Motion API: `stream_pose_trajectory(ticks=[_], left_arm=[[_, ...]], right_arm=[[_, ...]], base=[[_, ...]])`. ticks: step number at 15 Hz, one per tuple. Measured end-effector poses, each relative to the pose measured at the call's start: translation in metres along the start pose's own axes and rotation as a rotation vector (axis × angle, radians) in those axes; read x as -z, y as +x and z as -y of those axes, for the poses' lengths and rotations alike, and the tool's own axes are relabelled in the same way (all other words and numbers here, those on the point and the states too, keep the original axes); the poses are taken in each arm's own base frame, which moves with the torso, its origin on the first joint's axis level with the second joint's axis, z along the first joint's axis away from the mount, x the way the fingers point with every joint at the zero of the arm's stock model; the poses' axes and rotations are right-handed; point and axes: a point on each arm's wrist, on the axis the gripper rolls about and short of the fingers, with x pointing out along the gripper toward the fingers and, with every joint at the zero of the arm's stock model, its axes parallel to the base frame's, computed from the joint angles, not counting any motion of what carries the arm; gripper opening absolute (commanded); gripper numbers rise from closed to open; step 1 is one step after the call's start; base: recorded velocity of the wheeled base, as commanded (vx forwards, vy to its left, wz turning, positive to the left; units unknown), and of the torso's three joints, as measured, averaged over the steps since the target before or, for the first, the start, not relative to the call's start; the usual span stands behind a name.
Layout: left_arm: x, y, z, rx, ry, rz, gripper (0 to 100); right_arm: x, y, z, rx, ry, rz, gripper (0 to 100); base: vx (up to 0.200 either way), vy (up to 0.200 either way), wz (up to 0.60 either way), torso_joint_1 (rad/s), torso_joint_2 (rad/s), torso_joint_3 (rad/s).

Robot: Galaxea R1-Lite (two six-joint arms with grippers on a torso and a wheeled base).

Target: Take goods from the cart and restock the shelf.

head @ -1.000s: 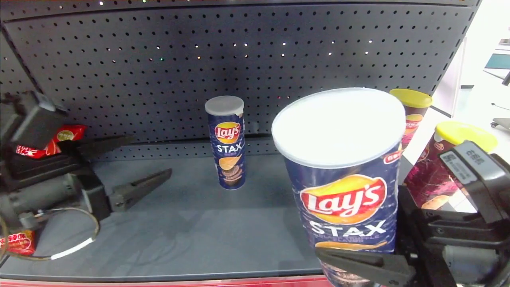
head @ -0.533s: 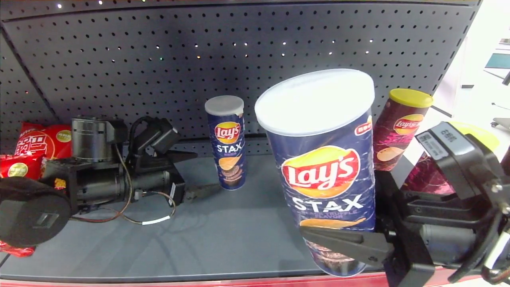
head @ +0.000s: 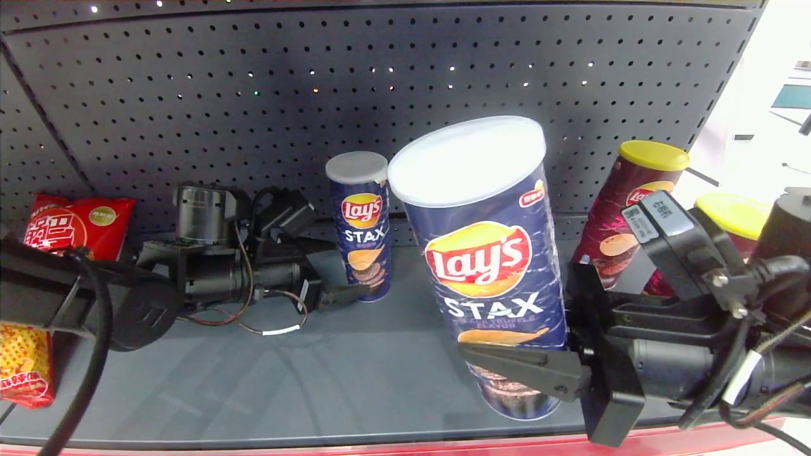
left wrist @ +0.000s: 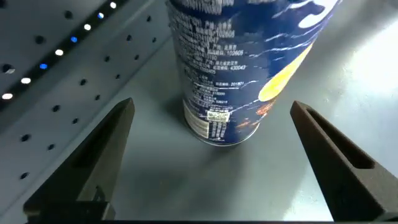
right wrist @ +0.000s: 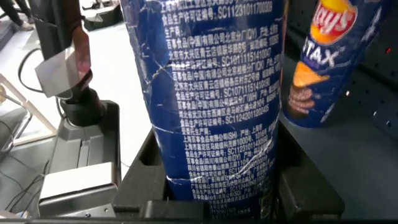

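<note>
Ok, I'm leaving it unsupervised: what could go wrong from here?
The held can leans in the right gripper near the front edge of the shelf; released now, it might topple. The open left gripper flanks the standing can and could knock it over. The maroon cans stand close to the right gripper and could get bumped.

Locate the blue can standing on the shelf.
Head view: the standing blue can is upright on the shelf near the pegboard, between the left gripper's open fingers, left of the held can.

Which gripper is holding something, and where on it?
Right gripper holds a blue can low on its body, near the base. Left gripper is open, holding nothing.
</note>
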Motion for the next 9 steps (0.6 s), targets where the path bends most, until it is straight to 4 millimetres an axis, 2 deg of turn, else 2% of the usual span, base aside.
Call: stream_pose_trajectory(ticks=[3,9], left_arm=[[-0.002,0.007,-0.003,0.003,0.005,0.007,100],[-0.013,0.038,-0.007,0.031,0.029,0.036,100]], right_arm=[[0.002,0.003,0.003,0.003,0.005,-0.009,0],[0.002,0.005,0.008,0.016,0.007,-0.011,0]], base=[[0.0,0.0,0.0,0.0,0.0,0.0],[0.0,0.0,0.0,0.0,0.0,0.0]])
